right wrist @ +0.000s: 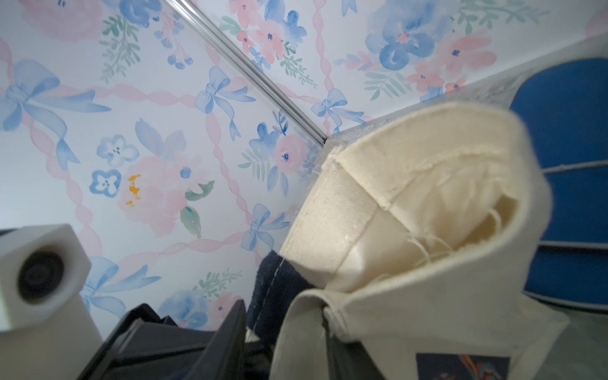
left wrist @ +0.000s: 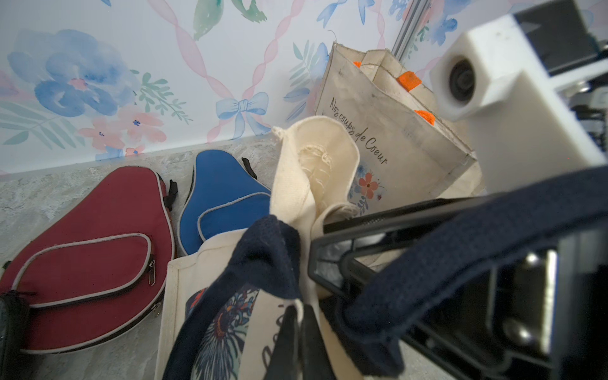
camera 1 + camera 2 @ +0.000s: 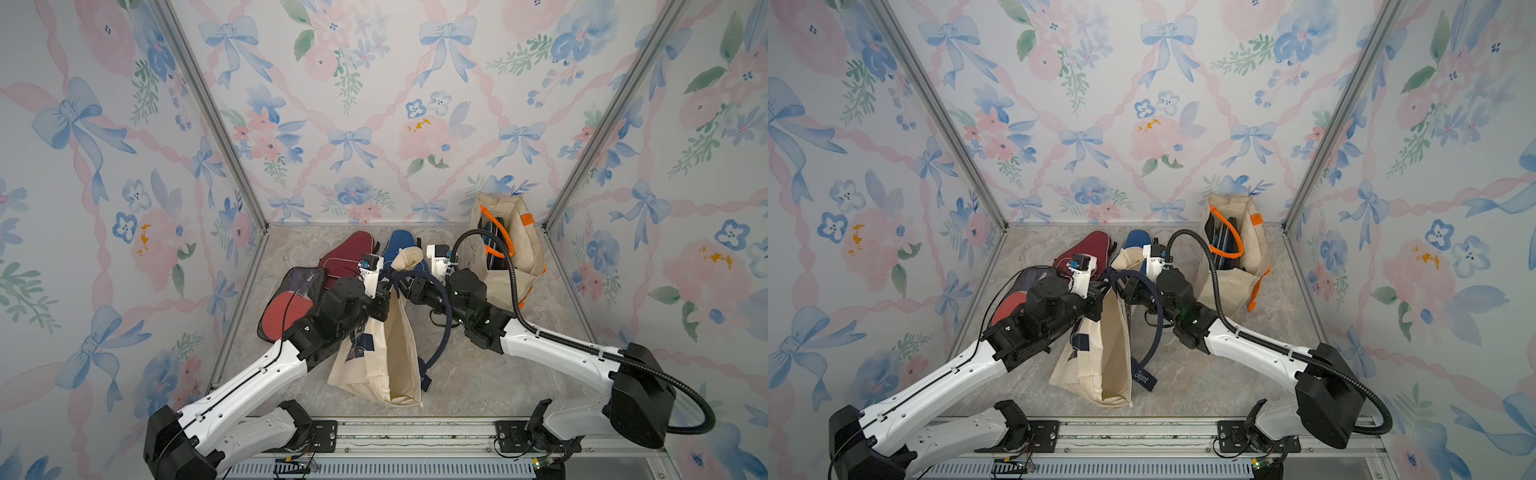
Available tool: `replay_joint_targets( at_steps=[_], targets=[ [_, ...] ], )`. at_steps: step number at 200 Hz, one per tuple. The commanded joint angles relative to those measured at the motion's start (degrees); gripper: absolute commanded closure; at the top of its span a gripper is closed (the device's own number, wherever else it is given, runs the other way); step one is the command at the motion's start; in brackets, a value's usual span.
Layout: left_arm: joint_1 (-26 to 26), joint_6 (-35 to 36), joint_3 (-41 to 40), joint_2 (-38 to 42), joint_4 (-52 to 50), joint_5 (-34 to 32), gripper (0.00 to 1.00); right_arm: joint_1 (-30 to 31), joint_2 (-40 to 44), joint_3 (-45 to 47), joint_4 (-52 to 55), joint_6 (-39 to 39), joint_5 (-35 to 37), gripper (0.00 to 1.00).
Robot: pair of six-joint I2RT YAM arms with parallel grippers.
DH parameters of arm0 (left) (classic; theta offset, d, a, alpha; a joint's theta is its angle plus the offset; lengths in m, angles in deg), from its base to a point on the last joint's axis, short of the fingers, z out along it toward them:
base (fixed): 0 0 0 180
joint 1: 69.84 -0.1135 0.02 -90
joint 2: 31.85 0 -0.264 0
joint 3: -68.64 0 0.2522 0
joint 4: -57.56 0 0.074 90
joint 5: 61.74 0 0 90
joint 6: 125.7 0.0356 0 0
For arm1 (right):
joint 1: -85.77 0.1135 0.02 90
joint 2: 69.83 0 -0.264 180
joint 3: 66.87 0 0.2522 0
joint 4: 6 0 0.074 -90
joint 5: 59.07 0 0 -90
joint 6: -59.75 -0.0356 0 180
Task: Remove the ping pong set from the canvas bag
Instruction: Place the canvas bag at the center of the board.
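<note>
Navy-handled and slumped toward the near rail (image 3: 415, 428), the cream canvas bag (image 3: 399, 353) lies on the table (image 3: 478, 382) between my two arms, its mouth raised at the far end. My left gripper (image 3: 386, 293) is fully closed, pinching the bag's rim close to the navy handle (image 3: 442, 332). My right gripper (image 3: 402, 286) meets it from the opposite side, jaws part-way apart astride the folded rim; I judge nothing firmly held there.

Out on the table beyond and to the left of the bag lie a maroon case (image 3: 349, 253), a blue case (image 3: 399, 245) just beside it, and a mesh pouch (image 3: 299, 278) showing a red paddle (image 3: 286, 309); the pouch overlaps the maroon case.

The cream bag's body gapes open, but part of its inside is hidden from me, so I cannot call it empty. A second canvas bag (image 3: 528, 249) with orange handles (image 3: 505, 232) stands at the back right, with dark flat items (image 3: 489, 237) upright inside. By my reading much of the set is out. Checking the cream bag and emptying the orange-handled one may remain.
</note>
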Motion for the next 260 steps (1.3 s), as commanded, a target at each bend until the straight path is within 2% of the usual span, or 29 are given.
replay_joint_targets(
  at_steps=[1,43,66,109,167,183,205,226,243,260],
  targets=[
    [1.82,1.39,2.43,-0.10,1.84,6.73,1.00,-0.84,-1.25,-3.05,0.88,0.90,1.91,0.41],
    [2.94,0.93,1.25,0.42,3.38,6.80,1.00,-0.88,-2.95,-5.32,7.30,0.37,2.33,0.39],
    [3.89,1.46,0.61,0.56,3.97,7.18,1.00,-1.17,-3.66,-6.65,9.68,0.33,2.78,0.42],
    [6.20,2.52,-0.30,0.74,4.87,7.80,1.00,-2.39,-5.44,-8.47,10.35,-1.37,1.85,0.62],
    [6.74,3.13,-1.01,3.94,4.78,5.11,1.00,-2.85,-5.39,-8.54,9.49,-1.63,2.49,1.00],
    [6.75,3.54,-1.00,5.57,4.71,3.68,1.00,-3.00,-5.38,-8.21,8.86,-1.50,2.79,1.00],
    [6.74,3.89,-1.00,8.36,3.91,0.51,0.80,-3.14,-4.69,-7.81,8.43,-0.97,3.58,1.00],
    [6.65,4.15,-1.07,11.60,2.12,-3.57,0.56,-3.19,-3.43,-7.23,8.73,0.35,5.14,1.00],
    [6.41,4.29,-1.10,14.17,0.81,-6.73,0.48,-3.21,-2.26,-6.48,8.62,1.37,6.65,1.00],
    [5.88,4.21,-0.58,15.68,-0.51,-8.57,0.43,-3.24,-1.22,-5.96,8.66,1.84,8.13,1.00]
  ],
)
